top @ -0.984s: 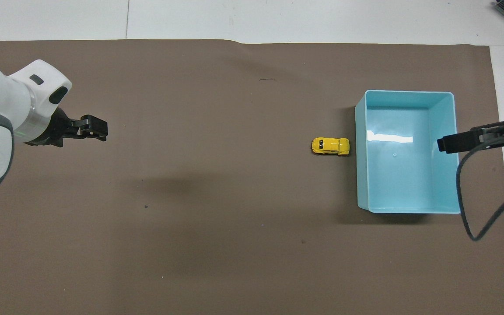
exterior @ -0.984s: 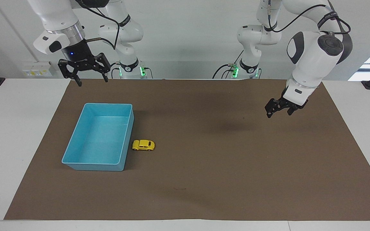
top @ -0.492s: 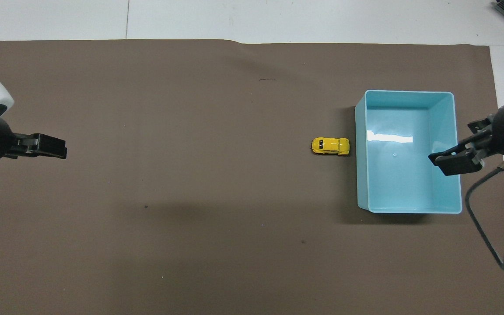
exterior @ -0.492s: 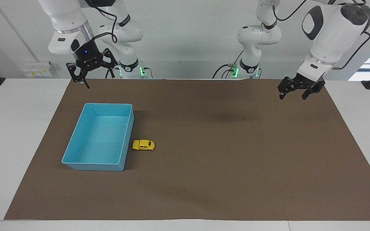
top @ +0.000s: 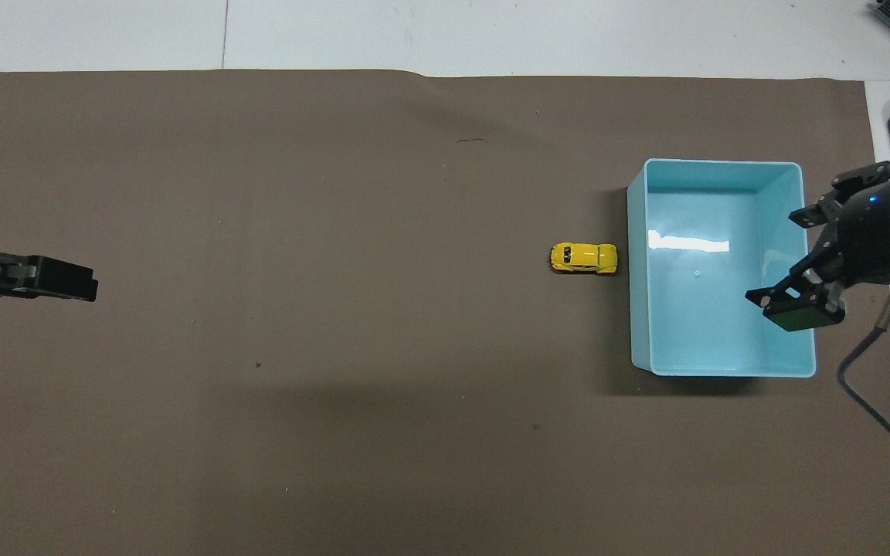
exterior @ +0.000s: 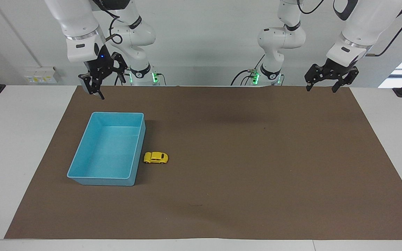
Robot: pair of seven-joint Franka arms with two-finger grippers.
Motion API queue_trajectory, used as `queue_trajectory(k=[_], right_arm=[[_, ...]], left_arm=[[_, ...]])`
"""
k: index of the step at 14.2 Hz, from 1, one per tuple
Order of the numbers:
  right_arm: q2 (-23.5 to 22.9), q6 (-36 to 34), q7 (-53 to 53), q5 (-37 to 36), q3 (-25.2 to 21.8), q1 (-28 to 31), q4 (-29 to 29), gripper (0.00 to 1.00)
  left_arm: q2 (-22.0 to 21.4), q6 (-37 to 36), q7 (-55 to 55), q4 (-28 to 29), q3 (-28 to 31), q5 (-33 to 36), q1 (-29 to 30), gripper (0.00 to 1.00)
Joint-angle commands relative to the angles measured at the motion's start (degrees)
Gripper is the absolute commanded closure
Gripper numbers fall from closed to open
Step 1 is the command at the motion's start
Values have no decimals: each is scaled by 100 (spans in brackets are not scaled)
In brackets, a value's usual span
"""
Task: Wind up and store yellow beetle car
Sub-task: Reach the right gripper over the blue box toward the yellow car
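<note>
The yellow beetle car (exterior: 156, 157) (top: 584, 258) stands on its wheels on the brown mat, close beside the blue bin (exterior: 101, 178) (top: 723, 164), on the bin's side toward the left arm's end of the table. Nothing lies in the bin. My right gripper (exterior: 107, 83) (top: 789, 266) hangs high over the bin's wall toward the right arm's end, open and holding nothing. My left gripper (exterior: 320, 89) (top: 82, 279) is raised over the mat at the left arm's end, also open, well away from the car.
The brown mat (exterior: 243, 167) covers most of the white table (exterior: 16, 146). A small dark mark (top: 472, 140) lies on the mat farther from the robots than the car.
The left arm has risen and drawn back toward the robots' edge of the mat. The right gripper has turned about its wrist. Car and bin have not moved.
</note>
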State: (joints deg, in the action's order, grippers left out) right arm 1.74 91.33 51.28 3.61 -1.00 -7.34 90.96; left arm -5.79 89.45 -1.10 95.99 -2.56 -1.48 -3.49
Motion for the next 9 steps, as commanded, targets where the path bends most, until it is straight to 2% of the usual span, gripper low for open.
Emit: queue_trajectory(k=[1, 9], right_arm=[[-130, 148, 539, 26, 30, -57, 124, 0], [-719, 192, 1656, -360, 30, -470, 27, 0]], left_arm=[[51, -138, -66, -115, -7, 25, 41, 0], [43, -279, -276, -89, 63, 25, 76, 0]])
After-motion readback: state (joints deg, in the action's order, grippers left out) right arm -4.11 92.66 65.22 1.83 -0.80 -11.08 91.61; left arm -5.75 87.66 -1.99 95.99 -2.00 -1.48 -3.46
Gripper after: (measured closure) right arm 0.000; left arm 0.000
